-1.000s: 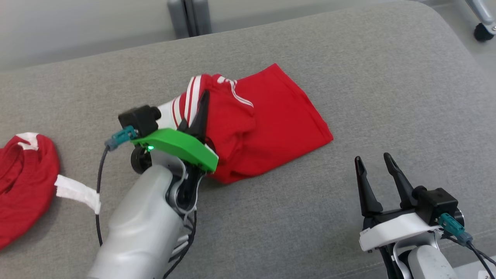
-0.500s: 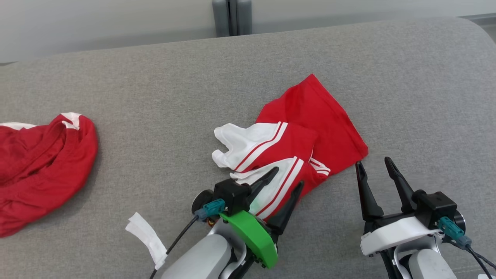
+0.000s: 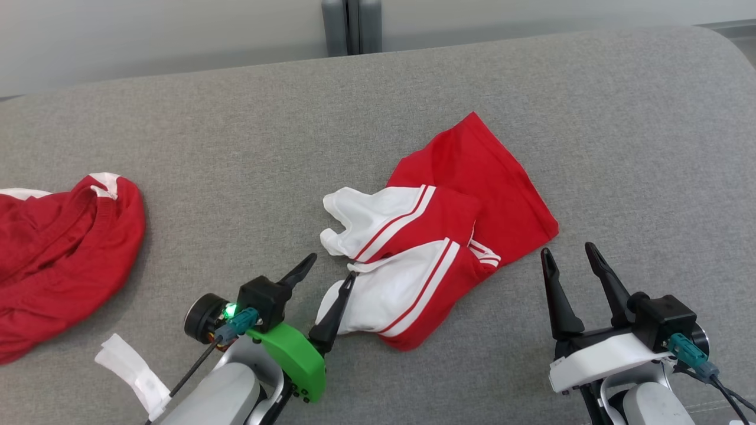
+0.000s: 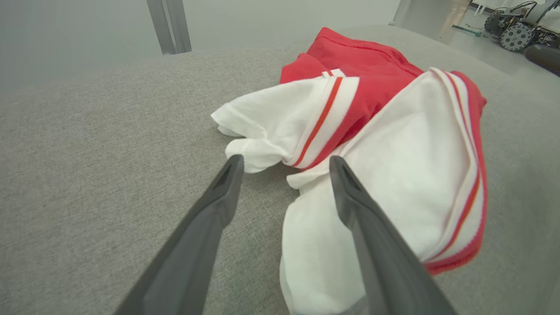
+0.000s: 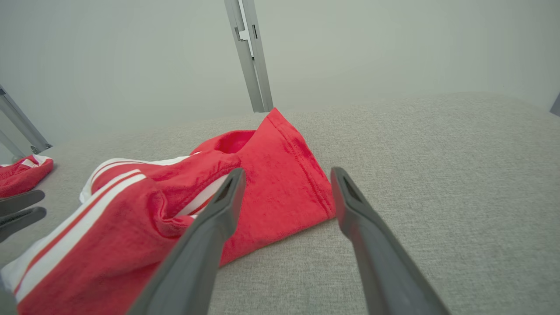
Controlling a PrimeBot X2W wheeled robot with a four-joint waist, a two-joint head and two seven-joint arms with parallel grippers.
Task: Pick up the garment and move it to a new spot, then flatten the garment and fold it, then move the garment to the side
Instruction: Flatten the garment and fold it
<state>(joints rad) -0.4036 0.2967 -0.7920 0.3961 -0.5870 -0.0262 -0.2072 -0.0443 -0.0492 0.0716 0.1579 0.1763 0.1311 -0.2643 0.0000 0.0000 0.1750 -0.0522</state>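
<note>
The garment (image 3: pixel 449 218) is a red shirt with white, red-striped sleeves, lying crumpled in the middle of the grey cushion (image 3: pixel 236 147). My left gripper (image 3: pixel 331 265) stands open just left of its near white sleeve (image 4: pixel 393 183), with nothing between the fingers; the right finger rests against the sleeve's edge. At the lower right my right gripper (image 3: pixel 570 251) is open and empty, just short of the shirt's red hem (image 5: pixel 284 192). In the right wrist view the left gripper's fingertips (image 5: pixel 22 210) show at the left edge.
A second red garment (image 3: pixel 59 254) lies bunched at the cushion's left edge. A white tag (image 3: pixel 133 372) hangs by the left arm's cable. A grey post (image 3: pixel 351 26) stands behind the cushion. Bare grey fabric spreads to the right and behind the shirt.
The left gripper let go of the shirt's sleeve, opened, and drew back down and left. The shirt now lies spread lower on the cushion. The head camera shifted between the earliest frame and now.
</note>
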